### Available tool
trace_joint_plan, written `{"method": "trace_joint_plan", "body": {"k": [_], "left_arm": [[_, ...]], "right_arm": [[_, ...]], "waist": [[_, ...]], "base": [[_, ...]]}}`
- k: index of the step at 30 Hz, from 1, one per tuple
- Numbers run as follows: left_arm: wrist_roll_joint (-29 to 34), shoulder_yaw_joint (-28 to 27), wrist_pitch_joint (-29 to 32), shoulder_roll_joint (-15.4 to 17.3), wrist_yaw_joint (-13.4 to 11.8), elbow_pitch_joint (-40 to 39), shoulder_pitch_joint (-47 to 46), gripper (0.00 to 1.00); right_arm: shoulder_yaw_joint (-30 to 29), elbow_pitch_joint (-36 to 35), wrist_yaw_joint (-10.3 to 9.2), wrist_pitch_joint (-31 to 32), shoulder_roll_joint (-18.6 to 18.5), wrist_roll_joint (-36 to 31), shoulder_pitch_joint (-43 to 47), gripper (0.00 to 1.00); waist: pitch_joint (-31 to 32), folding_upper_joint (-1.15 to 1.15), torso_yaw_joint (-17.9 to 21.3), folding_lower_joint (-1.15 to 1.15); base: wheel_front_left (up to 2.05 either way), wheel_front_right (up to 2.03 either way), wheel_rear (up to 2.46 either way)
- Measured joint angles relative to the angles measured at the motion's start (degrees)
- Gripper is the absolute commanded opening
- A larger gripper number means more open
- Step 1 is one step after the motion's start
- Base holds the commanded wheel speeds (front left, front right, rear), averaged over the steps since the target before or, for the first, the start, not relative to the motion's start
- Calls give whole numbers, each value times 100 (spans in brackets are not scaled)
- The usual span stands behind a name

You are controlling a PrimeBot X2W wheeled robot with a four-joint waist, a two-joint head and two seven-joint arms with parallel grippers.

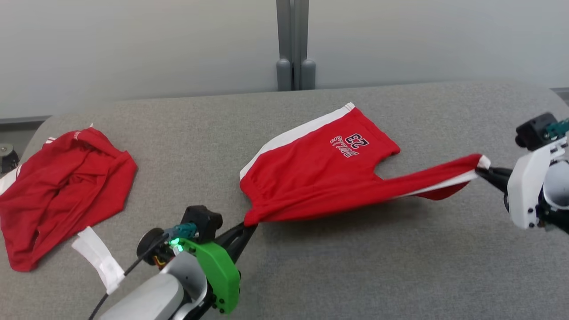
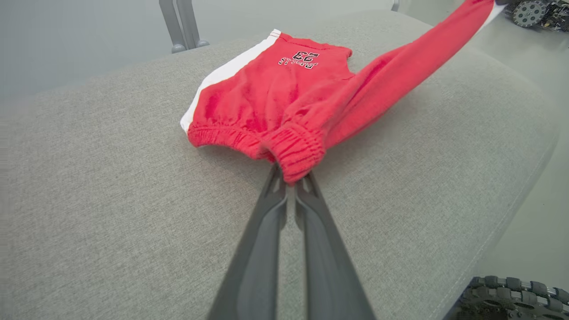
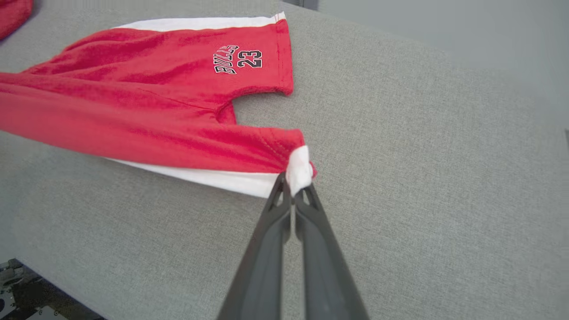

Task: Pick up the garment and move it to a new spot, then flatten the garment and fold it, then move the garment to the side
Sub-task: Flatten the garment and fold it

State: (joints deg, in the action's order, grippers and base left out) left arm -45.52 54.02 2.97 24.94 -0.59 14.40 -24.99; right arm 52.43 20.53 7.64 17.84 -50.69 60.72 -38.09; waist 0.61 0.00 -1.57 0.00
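Red shorts with white side stripes and a BULLS 23 print lie mid-way across the grey padded surface. They are stretched long from left to right. The left gripper is pinched tight on the gathered waistband. The right gripper is clamped on the hem of one raised leg. The other leg lies flat, pointing at the far wall. A second red garment lies crumpled far left.

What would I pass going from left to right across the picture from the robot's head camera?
From the left: crumpled red garment → left gripper → red shorts, pinched at both ends → right gripper.
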Motion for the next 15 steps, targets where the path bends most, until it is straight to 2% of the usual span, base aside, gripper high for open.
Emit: {"method": "trace_joint_plan", "body": {"k": [5,15], "left_arm": [[85,-54,47,-154,-74,53,-394,0],[290,-33,67,-837,8,776,-1385,0]], "right_arm": [[-187,224,-1,122,142,-179,-616,0],[-82,814,-7,238,368,-617,-1825,0]], "waist": [[-307,0,-111,0],[-1085,0,-450,0]], "base": [[0,0,0],[0,0,0]]}}
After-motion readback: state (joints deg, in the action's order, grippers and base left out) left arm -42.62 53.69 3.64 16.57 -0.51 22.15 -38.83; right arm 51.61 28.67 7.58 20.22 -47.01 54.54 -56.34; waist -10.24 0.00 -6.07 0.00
